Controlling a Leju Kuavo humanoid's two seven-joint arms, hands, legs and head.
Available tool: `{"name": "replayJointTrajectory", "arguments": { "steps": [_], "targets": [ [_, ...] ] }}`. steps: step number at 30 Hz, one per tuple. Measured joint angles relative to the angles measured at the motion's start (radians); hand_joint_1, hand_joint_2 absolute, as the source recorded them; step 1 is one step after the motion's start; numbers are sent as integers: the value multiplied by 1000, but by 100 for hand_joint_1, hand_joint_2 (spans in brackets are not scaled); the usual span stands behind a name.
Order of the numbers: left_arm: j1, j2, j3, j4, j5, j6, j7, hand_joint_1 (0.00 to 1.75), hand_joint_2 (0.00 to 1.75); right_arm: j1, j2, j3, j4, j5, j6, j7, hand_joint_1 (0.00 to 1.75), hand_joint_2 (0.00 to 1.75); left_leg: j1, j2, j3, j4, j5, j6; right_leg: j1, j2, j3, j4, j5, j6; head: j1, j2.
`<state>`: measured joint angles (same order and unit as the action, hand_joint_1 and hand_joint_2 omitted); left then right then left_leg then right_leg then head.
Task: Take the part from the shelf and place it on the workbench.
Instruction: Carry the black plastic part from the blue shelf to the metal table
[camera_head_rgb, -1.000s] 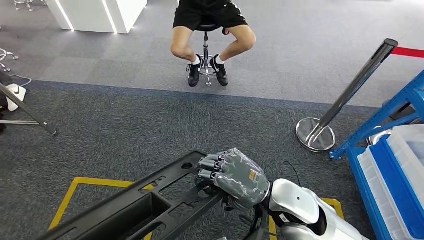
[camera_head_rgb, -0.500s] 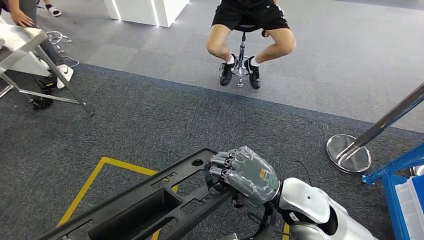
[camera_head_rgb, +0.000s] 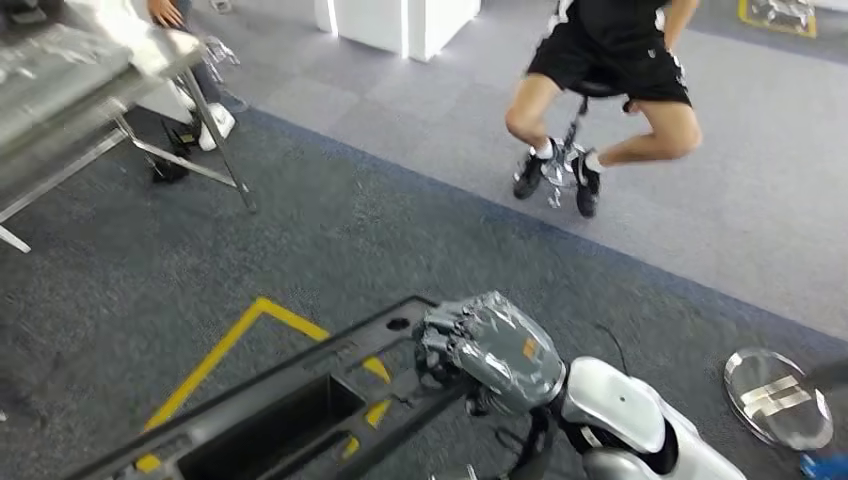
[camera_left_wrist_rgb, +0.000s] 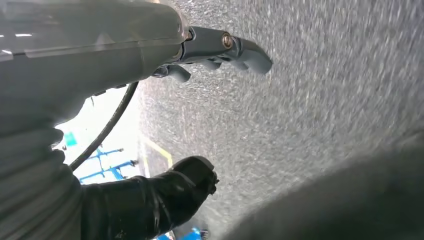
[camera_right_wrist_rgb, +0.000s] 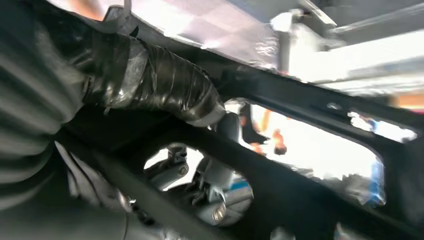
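Note:
A long black plastic part with cut-outs and a deep trough runs from the picture's middle down to the lower left in the head view, held above the carpet. My right hand grips its far end, fingers curled over the edge. In the right wrist view the dark taped thumb lies against the part's frame. In the left wrist view my left hand hangs over the carpet, fingers apart with nothing between them. The metal workbench stands at the upper left.
A person sits on a stool ahead to the right. Another person's hand rests at the workbench's far side. Yellow floor tape lies under the part. A stanchion base sits at the lower right, a white plinth far ahead.
The camera has swung left: the workbench has come into view at the upper left, and the blue shelf has almost left the picture. The right hand's hold on the part is unchanged.

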<state>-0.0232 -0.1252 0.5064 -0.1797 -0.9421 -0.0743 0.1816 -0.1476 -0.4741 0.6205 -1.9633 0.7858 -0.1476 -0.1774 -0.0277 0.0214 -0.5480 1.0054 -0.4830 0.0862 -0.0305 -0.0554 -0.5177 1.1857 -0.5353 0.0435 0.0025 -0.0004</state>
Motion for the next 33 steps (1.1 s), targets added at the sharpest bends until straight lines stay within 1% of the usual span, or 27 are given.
{"name": "replayJointTrajectory", "arguments": {
  "steps": [1, 3, 4, 5, 6, 7, 9, 10, 11, 12, 13, 15, 16, 18, 20, 21, 22, 24, 25, 26, 27, 28, 29, 30, 31, 32, 33],
  "targets": [
    [-2, 0, 0, 0, 0, 1, 0, 0, 175, 2, 0, -2, -1, 0, 0, 0, 175, 175, 2, -14, 17, -2, -12, 5, -1, 30, -49, 60, -9, 1, 0, 0],
    [-4, -2, 0, 0, 0, 2, -1, 0, 175, 6, -2, -7, -2, 0, 2, 0, 175, 175, 6, -48, 51, -4, -39, 7, -1, 52, -147, 128, -83, 5, -1, 0],
    [-3, -3, 0, 0, -1, 2, -2, 0, 175, 8, -2, -8, -2, 0, 2, 0, 175, 175, 8, -67, 72, -4, -56, 5, -2, 54, -184, 129, -127, 8, -1, 0],
    [-2, -4, 0, 0, -1, 2, -2, 0, 175, 9, -2, -10, -2, 1, 3, 0, 175, 175, 11, -85, 96, -5, -74, 2, -2, 55, -211, 108, -152, 12, -1, 0],
    [0, -4, 0, 0, -1, 2, -2, 0, 175, 10, -2, -12, -2, 1, 3, 0, 175, 175, 15, -102, 122, -5, -94, -2, -3, 58, -229, 67, -139, 15, -1, 0],
    [3, -4, 0, 0, -1, 2, -2, 0, 175, 11, -2, -13, -2, 1, 3, 0, 175, 175, 18, -116, 145, -6, -116, -6, -5, 70, -240, 9, -66, 19, -1, 0],
    [7, -5, 0, 1, -1, 2, -2, 0, 175, 16, -3, -16, -1, 1, 4, 0, 175, 175, 22, -142, 184, -8, -157, -18, -3, 99, -247, -85, 119, 18, 0, 0],
    [7, -5, 0, 2, -1, 2, -2, 0, 175, 17, -4, -18, -1, 1, 5, 0, 175, 175, 25, -154, 199, -20, -171, -25, -1, 106, -243, -107, 177, 12, 1, 0],
    [7, -6, 0, 2, -1, 2, -2, 0, 175, 14, -4, -21, -3, 1, 5, 0, 175, 175, 27, -161, 212, -24, -170, -34, 3, 102, -232, -112, 183, 1, 2, 0],
    [4, -6, 0, 2, -1, 3, -3, 0, 175, 10, -4, -24, -4, 2, 6, 0, 175, 175, 27, -164, 212, -15, -152, -41, 6, 93, -211, -117, 166, -11, 3, 0],
    [3, -6, 0, 2, -1, 3, -3, 0, 175, 7, -4, -27, -7, 3, 6, 1, 175, 175, 28, -153, 202, 23, -120, -45, 6, 83, -186, -130, 152, -21, 3, 0],
    [0, -5, 0, 2, -2, 4, -4, 0, 175, 7, -5, -29, -8, 3, 7, 2, 175, 175, 26, -98, 121, 168, -59, -53, 7, 63, -112, -172, 121, -35, 3, 0],
    [1, -5, 0, 2, -3, 4, -5, 0, 175, 8, -5, -29, -7, 3, 7, 2, 175, 175, 27, -66, 66, 235, -58, -56, 8, 51, -72, -194, 104, -38, 3, 0],
    [1, -5, 0, 2, -4, 4, -6, 0, 175, 8, -5, -29, -7, 3, 7, 2, 175, 175, 28, -35, -38, 293, -124, -63, 10, 29, 11, -236, 69, -40, 3, 0],
    [4, -5, 0, 2, -4, 4, -7, 0, 175, 8, -5, -29, -7, 3, 9, 2, 175, 175, 28, -29, -111, 259, -192, -64, 11, 7, 97, -270, 30, -38, 3, 0],
    [7, -5, 0, 2, -4, 4, -7, 0, 175, 8, -5, -29, -7, 3, 10, 2, 175, 175, 28, -26, -137, 215, -184, -61, 12, -3, 140, -284, 8, -37, 3, 0],
    [11, -5, 0, 2, -4, 4, -9, 0, 175, 9, -5, -29, -7, 3, 11, 2, 175, 175, 27, -17, -158, 154, -127, -55, 15, -14, 180, -297, -15, -35, 3, 0],
    [17, -5, 1, 3, -4, 4, -12, 0, 175, 9, -5, -29, -3, 3, 15, 2, 175, 175, 18, 15, -181, 46, 67, -37, 20, -31, 248, -310, -68, -27, 4, 0],
    [17, -5, 2, 3, -4, 4, -13, 0, 175, 8, -5, -29, -1, 3, 17, 2, 175, 175, 11, 26, -182, 27, 134, -29, 22, -38, 277, -314, -97, -21, 6, 0],
    [15, -5, 2, 3, -4, 4, -13, 0, 175, 7, -5, -29, 0, 4, 20, 2, 175, 175, 4, 27, -177, 30, 156, -22, 20, -41, 303, -307, -114, -13, 6, 0],
    [9, -5, 2, 3, -5, 5, -13, 0, 175, 3, -5, -31, -1, 5, 23, 3, 175, 175, 0, 17, -165, 46, 137, -17, 16, -42, 315, -284, -117, -6, 7, 0],
    [2, -5, 2, 2, -6, 5, -13, 0, 175, -3, -6, -34, -2, 6, 27, 4, 175, 175, -2, 3, -149, 52, 115, -11, 8, -35, 306, -232, -101, 0, 6, 0],
    [-4, -4, 2, 1, -8, 6, -13, 0, 175, -10, -6, -38, -4, 6, 32, 6, 175, 175, -1, -11, -128, 51, 94, -3, 4, -18, 273, -152, -75, 3, 6, 0],
    [-9, -3, 2, 1, -9, 6, -13, 0, 175, -18, -9, -42, -4, 5, 40, 10, 175, 175, 0, -24, -105, 46, 77, 6, 1, 3, 218, -61, -56, 4, 6, 0],
    [-12, -2, 2, 0, -11, 8, -13, 0, 175, -26, -13, -46, -4, 3, 50, 14, 175, 175, 2, -37, -81, 39, 60, 13, 0, 24, 152, 25, -55, 3, 7, 0],
    [-13, -1, 2, 0, -12, 8, -13, 0, 175, -35, -18, -49, -1, 0, 62, 20, 175, 175, 3, -50, -56, 32, 43, 17, 1, 40, 83, 90, -78, 3, 7, 0],
    [-12, -1, 2, 0, -13, 9, -13, 0, 175, -46, -26, -51, 2, -3, 75, 26, 175, 175, 4, -66, -29, 23, 26, 18, 0, 48, 18, 129, -119, 2, 7, 0]
  ]
}}
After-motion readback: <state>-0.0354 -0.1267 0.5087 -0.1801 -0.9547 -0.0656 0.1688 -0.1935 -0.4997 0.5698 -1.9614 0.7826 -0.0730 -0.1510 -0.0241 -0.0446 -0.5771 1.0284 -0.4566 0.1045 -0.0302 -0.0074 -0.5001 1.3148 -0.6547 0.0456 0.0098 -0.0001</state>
